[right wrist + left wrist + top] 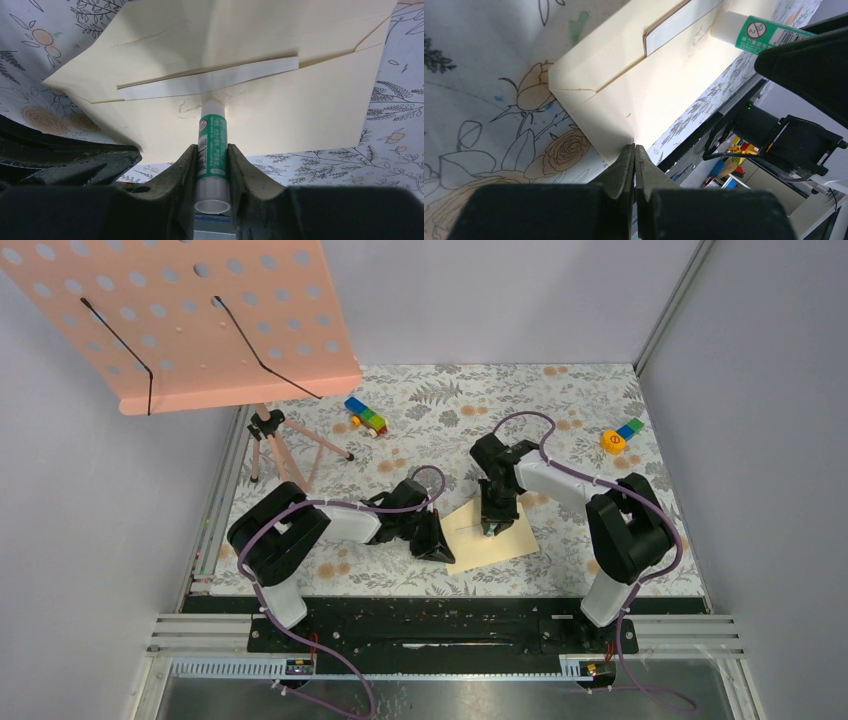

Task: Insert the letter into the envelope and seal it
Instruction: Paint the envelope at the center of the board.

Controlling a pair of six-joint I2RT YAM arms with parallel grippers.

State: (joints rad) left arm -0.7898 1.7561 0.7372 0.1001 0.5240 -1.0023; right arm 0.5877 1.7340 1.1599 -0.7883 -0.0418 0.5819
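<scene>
Clamping a glue stick (212,140) against the envelope (305,112), right tool (211,152); left tool (634,150) closed alongside.

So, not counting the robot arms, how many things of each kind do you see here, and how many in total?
Envelope: 1
Glue stick: 1, held in the right claw
Block toys: 2
Music stand: 1
Letter: 1
Total: 6

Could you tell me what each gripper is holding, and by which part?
The right gripper clamps the glue stick around its barrel; left gripper, shut, seems to pinch the envelope at its edge.
</scene>
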